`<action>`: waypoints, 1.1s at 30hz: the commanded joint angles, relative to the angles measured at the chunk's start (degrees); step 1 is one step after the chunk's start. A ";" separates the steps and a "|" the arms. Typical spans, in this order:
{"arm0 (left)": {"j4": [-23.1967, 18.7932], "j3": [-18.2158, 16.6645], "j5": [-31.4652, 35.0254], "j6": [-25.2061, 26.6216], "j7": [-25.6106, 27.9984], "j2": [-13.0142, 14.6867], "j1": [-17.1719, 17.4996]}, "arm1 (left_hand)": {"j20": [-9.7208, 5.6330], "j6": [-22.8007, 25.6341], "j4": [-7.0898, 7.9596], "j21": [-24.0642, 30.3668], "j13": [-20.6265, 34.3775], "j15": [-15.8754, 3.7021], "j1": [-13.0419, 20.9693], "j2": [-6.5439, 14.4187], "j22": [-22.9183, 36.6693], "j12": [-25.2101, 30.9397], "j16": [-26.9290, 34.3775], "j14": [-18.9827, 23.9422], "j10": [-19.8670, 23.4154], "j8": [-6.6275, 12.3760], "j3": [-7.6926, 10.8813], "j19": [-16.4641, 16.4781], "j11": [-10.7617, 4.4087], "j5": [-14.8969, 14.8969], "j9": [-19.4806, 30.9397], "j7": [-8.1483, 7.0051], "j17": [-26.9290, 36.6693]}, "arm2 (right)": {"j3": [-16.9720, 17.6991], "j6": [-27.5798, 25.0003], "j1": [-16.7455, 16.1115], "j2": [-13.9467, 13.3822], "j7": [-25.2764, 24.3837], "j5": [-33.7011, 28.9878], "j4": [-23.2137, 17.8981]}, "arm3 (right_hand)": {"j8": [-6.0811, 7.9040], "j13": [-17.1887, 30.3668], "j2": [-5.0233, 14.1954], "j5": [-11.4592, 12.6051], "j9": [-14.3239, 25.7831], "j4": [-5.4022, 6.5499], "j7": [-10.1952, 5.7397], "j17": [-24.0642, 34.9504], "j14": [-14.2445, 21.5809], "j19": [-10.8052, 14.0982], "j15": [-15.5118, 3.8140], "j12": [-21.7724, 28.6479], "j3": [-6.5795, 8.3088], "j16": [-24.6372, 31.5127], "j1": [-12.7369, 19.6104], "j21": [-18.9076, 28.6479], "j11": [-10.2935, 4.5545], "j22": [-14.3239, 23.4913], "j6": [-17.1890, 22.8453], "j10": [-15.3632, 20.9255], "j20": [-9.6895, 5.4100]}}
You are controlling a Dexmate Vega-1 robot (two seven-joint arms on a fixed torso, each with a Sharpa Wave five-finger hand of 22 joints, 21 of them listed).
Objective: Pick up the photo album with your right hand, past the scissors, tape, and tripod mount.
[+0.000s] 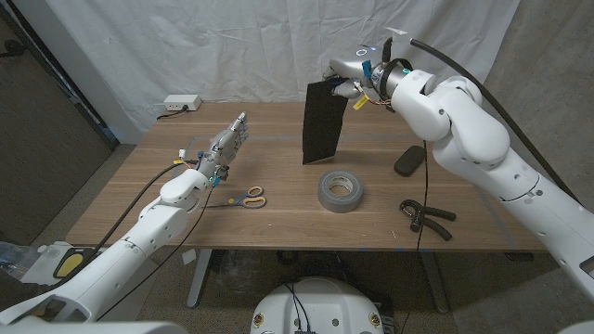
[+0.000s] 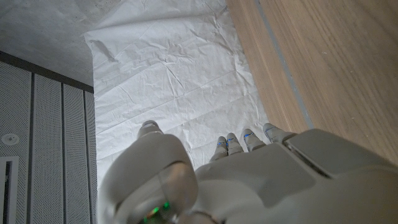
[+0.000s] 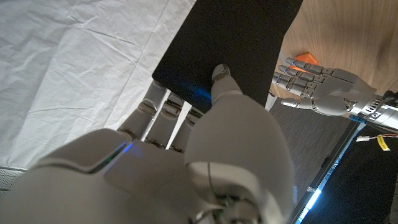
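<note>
The right hand (image 1: 351,78) gripped the top edge of the photo album (image 1: 323,122), thumb on one face and fingers (image 3: 163,116) on the other, as we saw in the right wrist view. The album, a black slab, hung upright with its lower edge at or just above the wooden table (image 1: 139,199); we could not tell whether it touched. In front of it lay the grey roll of tape (image 1: 340,190), with the orange-handled scissors (image 1: 247,198) to its left and the black tripod mount (image 1: 426,217) to its right near the front edge. A dark oval object (image 1: 407,160) lay behind the mount. We saw the left hand (image 1: 226,146) raised over the table's left part, fingers straight and slightly apart, holding nothing.
</note>
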 commanded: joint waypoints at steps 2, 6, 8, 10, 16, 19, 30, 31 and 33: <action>-0.64 -0.01 0.00 -0.02 0.21 0.23 0.58 | -3.81 0.32 -0.12 0.17 0.18 0.44 0.53 0.01 0.27 0.18 0.21 0.04 0.11 0.09 -0.40 -0.25 -0.04 -0.04 0.32 0.23 0.22 | 1.40 -0.85 -0.73 0.16 0.45 -0.76 -1.97 | 0.33 0.24 0.47 0.32 0.63 0.30 -0.63 3.01 1.95 -0.18 -6.61 -0.25 0.34 -0.25 0.07 0.78 0.03 -0.18 2.53 0.66 -8.45; -0.97 -0.01 0.09 0.03 0.37 0.33 0.80 | -3.80 0.30 -0.12 0.17 0.18 0.39 0.54 0.03 0.27 0.19 0.21 0.05 0.15 0.08 -0.43 -0.26 0.05 -0.06 0.32 0.21 0.22 | 1.93 -0.94 -1.16 0.18 0.08 -0.67 -2.39 | 0.24 0.27 0.49 0.33 0.62 0.31 -0.68 3.08 2.00 -0.31 -6.61 -0.34 0.37 -0.30 0.06 1.00 0.03 -0.40 2.56 0.66 -8.41; -1.05 -0.03 0.04 0.00 0.37 0.32 0.89 | -3.80 0.33 -0.12 0.16 0.18 0.35 0.55 0.04 0.27 0.19 0.18 0.00 0.16 0.08 -0.45 -0.28 0.06 -0.07 0.32 0.21 0.22 | 2.18 -0.99 -1.35 0.23 -0.19 -0.59 -2.51 | 0.24 0.34 0.54 0.33 0.65 0.31 -0.56 3.11 2.01 -0.36 -6.61 -0.31 0.41 -0.34 0.08 1.09 0.02 -0.51 2.61 0.73 -8.43; -1.23 -0.04 0.10 0.06 0.43 0.44 0.99 | -3.79 0.32 -0.12 0.16 0.18 0.34 0.56 0.05 0.27 0.17 0.20 0.04 0.13 0.07 -0.47 -0.27 0.04 -0.08 0.32 0.22 0.22 | 2.42 -1.04 -1.55 0.26 -0.49 -0.49 -2.63 | 0.18 0.30 0.50 0.32 0.65 0.32 -0.61 3.15 2.02 -0.40 -6.61 -0.39 0.39 -0.37 0.05 1.23 0.01 -0.60 2.58 0.72 -8.41; -1.59 -0.19 0.13 0.19 0.78 0.61 1.23 | -3.77 0.30 -0.11 0.15 0.18 0.39 0.58 0.07 0.27 0.17 0.19 0.04 0.13 0.05 -0.52 -0.30 0.07 -0.12 0.32 0.24 0.22 | 3.63 -0.66 -2.76 0.15 -3.76 0.41 -2.45 | 0.06 0.35 0.54 0.33 0.69 0.32 -0.67 3.26 2.07 -0.53 -6.61 -0.51 0.47 -0.50 0.06 1.63 0.01 -1.00 2.62 0.78 -8.42; -1.67 -0.20 0.08 0.32 0.84 0.64 1.27 | -3.77 0.28 -0.11 0.14 0.18 0.39 0.60 0.09 0.27 0.18 0.17 0.01 0.16 0.03 -0.54 -0.32 0.02 -0.14 0.32 0.19 0.22 | 4.10 -0.47 -3.27 0.16 -5.59 0.94 -2.18 | 0.05 0.40 0.56 0.33 0.75 0.33 -0.65 3.34 2.26 -0.52 -6.61 -0.45 0.49 -0.47 0.05 1.92 0.03 -1.15 2.68 1.07 -8.45; -0.82 -0.19 -0.08 0.25 0.36 0.47 0.73 | -3.78 0.27 -0.11 0.13 0.18 0.38 0.65 0.14 0.27 0.12 0.16 0.02 0.05 0.00 -0.64 -0.34 -0.06 -0.21 0.33 0.24 0.22 | 4.48 -1.09 -3.02 0.65 -8.05 0.90 -2.17 | 0.03 0.43 0.60 0.36 0.90 0.36 -0.50 3.59 2.77 -0.41 -6.62 -0.51 0.58 -0.37 0.02 2.47 0.08 -1.68 2.85 1.49 -8.38; -0.68 -0.20 -0.18 0.19 0.26 0.40 0.69 | -3.79 0.26 -0.11 0.13 0.18 0.39 0.66 0.15 0.27 0.11 0.15 0.00 0.03 -0.01 -0.65 -0.36 -0.08 -0.21 0.33 0.23 0.22 | 4.51 -1.19 -2.91 0.72 -8.07 0.91 -2.20 | 0.03 0.43 0.59 0.37 0.89 0.35 -0.52 3.60 2.79 -0.39 -6.62 -0.53 0.59 -0.38 0.04 2.51 0.08 -1.73 2.91 1.49 -8.39; -0.48 -0.17 -0.15 0.13 0.12 0.41 0.60 | -3.78 0.25 -0.11 0.13 0.18 0.39 0.67 0.16 0.27 0.12 0.15 0.00 0.05 -0.01 -0.66 -0.36 -0.05 -0.22 0.33 0.23 0.22 | 4.53 -1.36 -2.68 0.85 -8.12 0.90 -2.25 | 0.00 0.44 0.59 0.36 0.90 0.39 -0.59 3.62 2.81 -0.40 -6.60 -0.55 0.59 -0.39 -0.02 2.55 0.09 -1.82 2.88 1.51 -8.36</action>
